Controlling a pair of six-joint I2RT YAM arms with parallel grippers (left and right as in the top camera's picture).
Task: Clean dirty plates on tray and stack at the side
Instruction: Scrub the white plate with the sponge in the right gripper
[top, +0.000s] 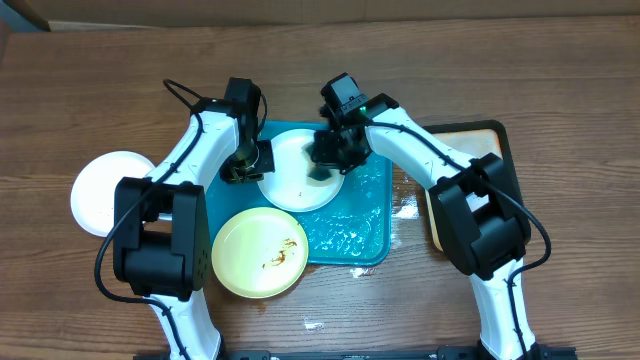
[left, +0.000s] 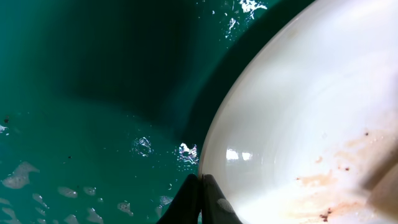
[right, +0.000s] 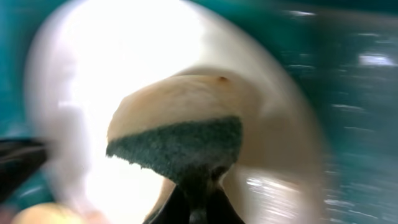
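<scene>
Two wrist views, unlike overhead, show left tool (left: 200, 186) pinching plate (left: 311, 106), right tool (right: 196, 202) sponge (right: 180, 134).

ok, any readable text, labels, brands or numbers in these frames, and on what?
None: no readable text in any view.
The tray, white plate on the tray, white plate on the table, yellow plate and sponge show no print.
The right wrist view is blurred; no lettering can be made out there.

Blurred, cropped, covered
Right wrist view smears the white plate (right: 93, 74) and tray (right: 360, 124); left wrist view crops that plate at three o'clock; the left arm (top: 190, 150) covers the side plate (top: 100, 190) at its three-o'clock edge.
</scene>
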